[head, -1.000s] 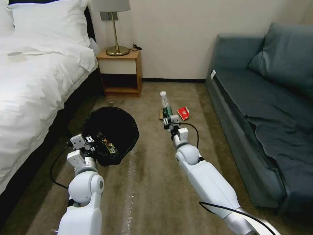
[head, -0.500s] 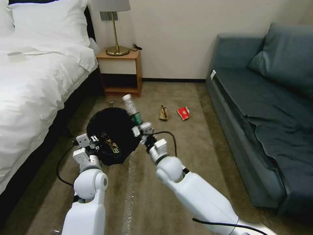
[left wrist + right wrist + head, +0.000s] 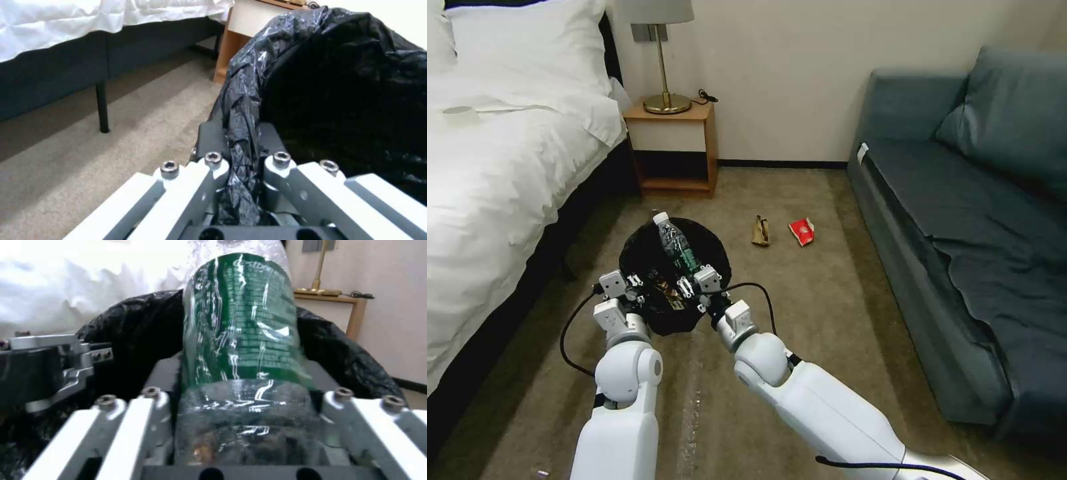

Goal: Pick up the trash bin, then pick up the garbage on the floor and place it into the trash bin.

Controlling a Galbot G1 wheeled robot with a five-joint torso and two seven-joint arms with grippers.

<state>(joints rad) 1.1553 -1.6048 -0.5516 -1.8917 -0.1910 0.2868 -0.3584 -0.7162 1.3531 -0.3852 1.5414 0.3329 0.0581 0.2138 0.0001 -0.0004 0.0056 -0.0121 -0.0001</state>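
Right wrist view: bottle (image 3: 242, 340) between opening fingers (image 3: 151, 403).

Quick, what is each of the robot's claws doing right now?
Left gripper: shut on the trash bin rim.
Right gripper: opening around the bottle, over the bin.

Our two arms are glossy white, each built of rounded shells with a ball-like joint ahead of a tapering forearm and a grey ring at the wrist. A thin black cable loops out beside each wrist. The left pincer (image 3: 639, 288) and right pincer (image 3: 692, 283) carry small white boxy housings. Up close, their fingers (image 3: 209, 140) are dark grey pads on pale silver-white linkage bars, fastened with round socket-head screws.
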